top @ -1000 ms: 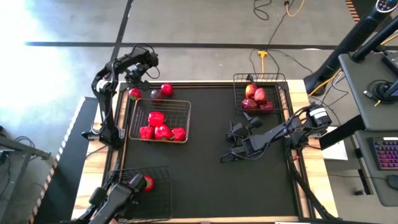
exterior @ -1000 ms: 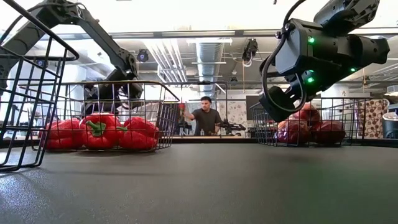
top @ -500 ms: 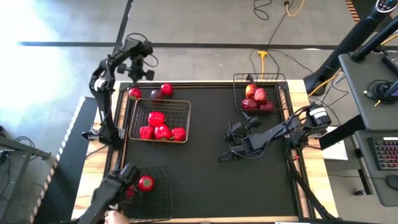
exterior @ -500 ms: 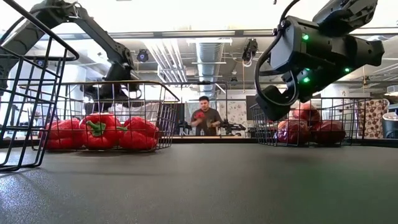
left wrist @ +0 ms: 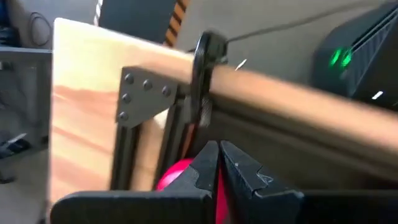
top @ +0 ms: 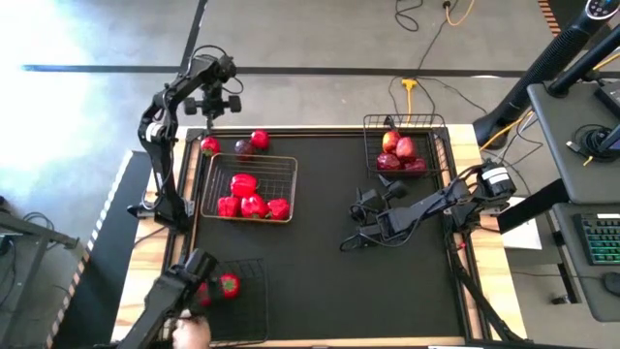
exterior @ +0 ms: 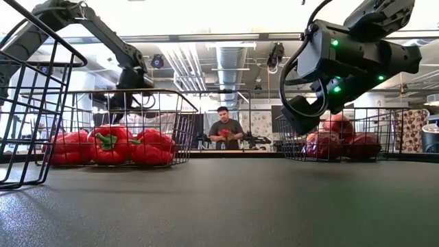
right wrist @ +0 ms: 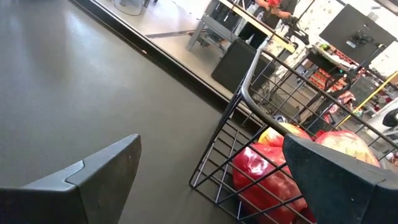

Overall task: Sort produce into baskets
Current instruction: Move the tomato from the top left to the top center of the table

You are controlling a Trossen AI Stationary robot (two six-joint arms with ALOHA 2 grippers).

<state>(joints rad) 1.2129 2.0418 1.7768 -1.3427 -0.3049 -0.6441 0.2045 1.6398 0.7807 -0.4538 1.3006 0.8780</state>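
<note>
My left gripper [top: 215, 103] is shut and empty, raised over the table's far left edge; its fingers meet in the left wrist view [left wrist: 217, 163], with a red item [left wrist: 176, 177] behind them. Three loose red items [top: 242, 145] lie on the table at the far left. Red bell peppers [top: 250, 199] fill the left wire basket [top: 291, 179]. Apples [top: 399, 153] lie in the far right basket [top: 371, 131]. A tomato [top: 230, 285] sits in the near left basket [top: 254, 301]. My right gripper [top: 356, 225] hangs open and empty over the table's middle.
Another black robot arm reaches over the near left basket, with a person's bare hand beside it. The right wrist view shows the apple basket [right wrist: 249, 155] ahead of my open right fingers. Bare dark tabletop [top: 320, 291] lies near and between the baskets. A person [exterior: 225, 130] stands beyond the table.
My left gripper has drawn up and back from the loose items toward the table's far edge. The other robot arm at the near left basket has shifted; the tomato there stays in place.
</note>
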